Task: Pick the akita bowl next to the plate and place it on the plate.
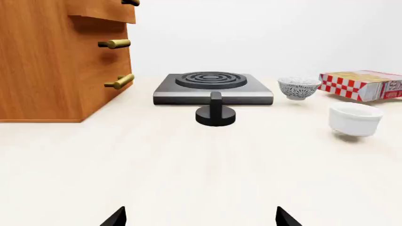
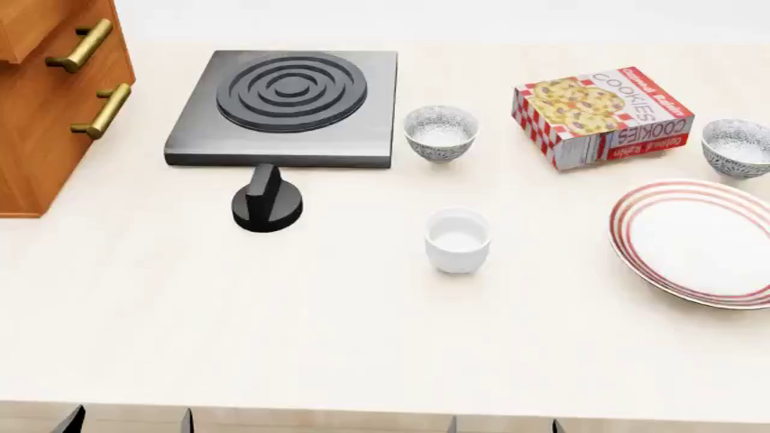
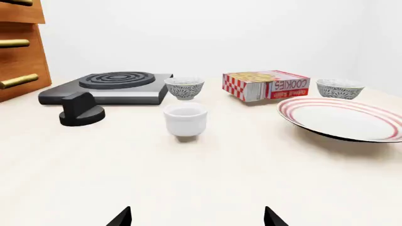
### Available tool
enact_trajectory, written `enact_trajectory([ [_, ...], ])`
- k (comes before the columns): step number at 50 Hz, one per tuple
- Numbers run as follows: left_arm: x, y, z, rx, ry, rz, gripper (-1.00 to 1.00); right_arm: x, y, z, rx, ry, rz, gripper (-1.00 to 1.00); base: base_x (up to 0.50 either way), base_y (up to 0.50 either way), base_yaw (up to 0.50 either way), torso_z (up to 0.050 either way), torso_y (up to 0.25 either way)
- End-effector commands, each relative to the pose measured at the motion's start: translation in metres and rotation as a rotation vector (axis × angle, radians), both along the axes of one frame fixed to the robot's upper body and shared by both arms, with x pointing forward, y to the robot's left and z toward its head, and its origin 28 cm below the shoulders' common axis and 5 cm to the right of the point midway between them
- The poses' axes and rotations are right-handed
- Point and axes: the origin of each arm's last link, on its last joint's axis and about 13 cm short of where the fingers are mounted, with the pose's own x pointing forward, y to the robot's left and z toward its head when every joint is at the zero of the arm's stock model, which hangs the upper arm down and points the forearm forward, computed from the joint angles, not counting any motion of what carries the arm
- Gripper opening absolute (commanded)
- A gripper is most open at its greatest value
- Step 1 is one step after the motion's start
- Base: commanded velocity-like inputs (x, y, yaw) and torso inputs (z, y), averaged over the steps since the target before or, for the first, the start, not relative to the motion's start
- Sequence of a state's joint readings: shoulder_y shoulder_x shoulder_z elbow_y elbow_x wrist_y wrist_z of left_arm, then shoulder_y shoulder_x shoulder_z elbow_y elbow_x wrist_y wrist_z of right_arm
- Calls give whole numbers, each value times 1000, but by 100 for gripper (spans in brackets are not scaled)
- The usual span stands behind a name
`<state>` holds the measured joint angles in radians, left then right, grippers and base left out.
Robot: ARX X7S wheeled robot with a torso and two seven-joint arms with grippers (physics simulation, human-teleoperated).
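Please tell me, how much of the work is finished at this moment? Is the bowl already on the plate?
Nothing looks done yet. The akita bowl stands on the table just behind the plate, which carries nothing. Nothing is in hand: the left gripper and right gripper are low at the near table edge, jaws apart and empty. Left: reach for that bowl, not its look-alike by the stove, lift it and set it on the plate.

Place: a simulated kitchen counter.
Cooking: a single-ring stove (image 2: 287, 106) with a black knob (image 2: 266, 200) sat there.
Storage: wooden drawers (image 2: 54, 95) had brass handles.
Food and tableware: a cookie box (image 2: 601, 115), bowls, a cup and a plate (image 2: 701, 242) lay about.
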<state>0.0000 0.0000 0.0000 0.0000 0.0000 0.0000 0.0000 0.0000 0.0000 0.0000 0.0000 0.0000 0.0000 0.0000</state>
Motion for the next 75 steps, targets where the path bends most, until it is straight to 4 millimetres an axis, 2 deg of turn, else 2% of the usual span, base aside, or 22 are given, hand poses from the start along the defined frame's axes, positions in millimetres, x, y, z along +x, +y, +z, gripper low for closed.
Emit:
enact_trajectory([
  [1,-1,0,0,1,1,-1,100,0,1,0,-10,10,0,100,0,0,0,0,0],
  [11,0,-1,4,4,0,-2,100,2,-1,-2,-3,15,3,100,0,0,0,0,0],
  [14,0,0,-1,20,4,-6,100,3,-1,-4,-4,16,3,100,0,0,0,0,0],
  [21,2,-4,6,25,-14,-47,100,4,-2,-3,-1,20,2,100,0,0,0,0,0],
  [22,5,-4,19,47,-47,-54,100,3,-2,-1,23,22,-8,100,0,0,0,0,0],
  [23,8,-5,27,-6,-48,-51,100,2,-3,-1,18,21,5,100,0,0,0,0,0],
  [24,13,-8,47,-20,-79,-59,100,2,-3,-1,8,30,-3,100,0,0,0,0,0],
  [26,17,-11,68,-36,-102,-89,100,2,-3,2,7,36,2,100,0,0,0,0,0],
  [28,22,-13,94,-60,-135,-109,100,1,-1,12,18,33,15,100,0,0,0,0,0],
  [29,22,-13,94,-60,-135,-109,100,1,-1,12,18,33,15,100,0,0,0,0,0],
  [30,24,-16,113,-84,-151,-144,100,0,-1,23,29,26,26,100,0,0,0,0,0],
  [33,23,-18,134,-80,-164,-175,100,1,1,34,37,25,34,100,0,0,0,0,0],
  [40,24,-7,202,-151,-182,-170,100,-4,5,88,89,-52,81,100,0,0,0,0,0],
  [45,28,9,223,-201,-154,-111,100,-6,5,118,135,-118,110,100,0,0,0,0,0],
  [49,31,30,225,-302,-156,-35,100,-7,2,137,183,-174,129,100,0,0,0,0,0],
  [55,36,41,215,-457,-126,15,100,-4,-2,150,229,-222,137,100,0,0,0,0,0],
  [59,37,42,210,-441,-114,36,100,-1,-4,157,241,-256,138,100,0,0,0,0,0],
  [60,37,41,208,-386,-122,32,100,0,-4,156,239,-254,134,100,0,0,0,0,0],
  [63,40,43,209,-405,-108,90,100,0,-4,155,237,-252,141,100,0,0,0,0,0],
  [75,38,41,206,-364,-114,66,100,0,-5,154,267,-244,156,100,0,-84,0,0,0],
])
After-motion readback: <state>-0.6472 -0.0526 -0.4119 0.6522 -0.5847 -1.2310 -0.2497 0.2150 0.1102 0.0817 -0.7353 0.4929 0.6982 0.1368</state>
